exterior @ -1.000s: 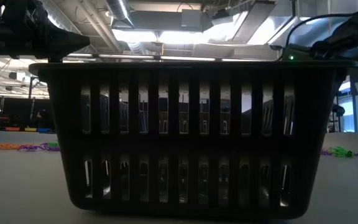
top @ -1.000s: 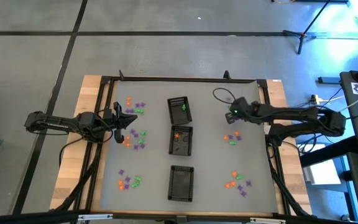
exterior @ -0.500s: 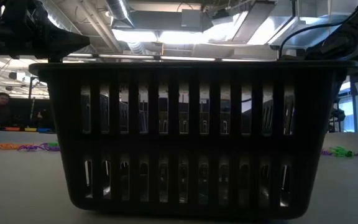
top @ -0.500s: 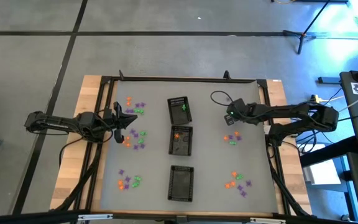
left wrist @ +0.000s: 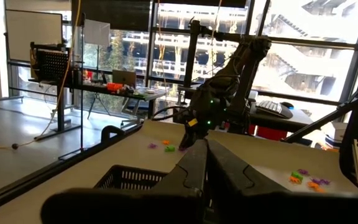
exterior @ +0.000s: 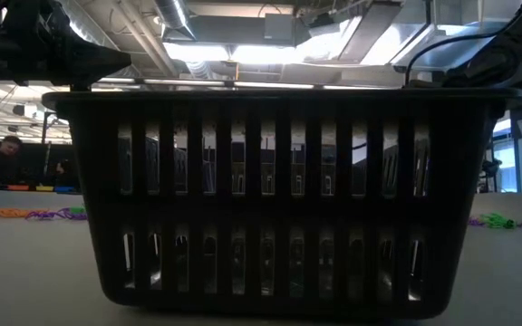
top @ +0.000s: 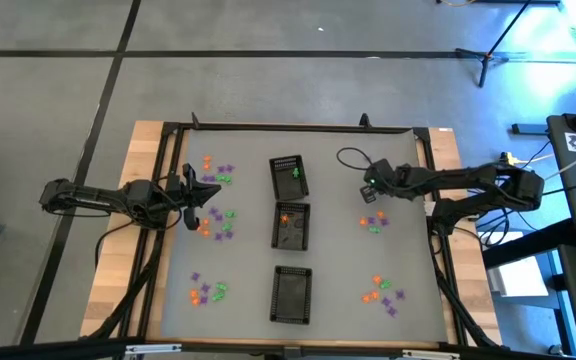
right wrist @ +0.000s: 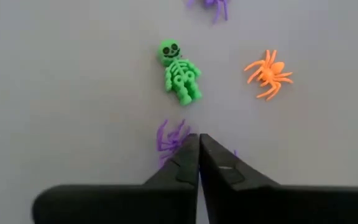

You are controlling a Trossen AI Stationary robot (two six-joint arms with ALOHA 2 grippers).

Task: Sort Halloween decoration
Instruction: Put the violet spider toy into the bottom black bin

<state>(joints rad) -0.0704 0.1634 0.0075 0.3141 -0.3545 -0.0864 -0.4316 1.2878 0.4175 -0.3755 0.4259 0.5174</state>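
On the grey tabletop (top: 338, 260), the right gripper (right wrist: 199, 142) is pinched shut on a purple spider (right wrist: 169, 138), beside a green skeleton (right wrist: 179, 73). Lift straight up, so neighbours stay put. The left gripper (top: 200, 194) waits clenched, apparently empty.

Three black rectangular slotted plastic trays are set in a column down the middle of the grey table top (top: 328, 260): far tray (top: 288, 177), middle tray (top: 290, 226), near tray (top: 291, 295). A wooden border (top: 138, 160) is seen beneath the table's black frame (top: 298, 127). A seated person (exterior: 4, 156) is visible in the room behind.
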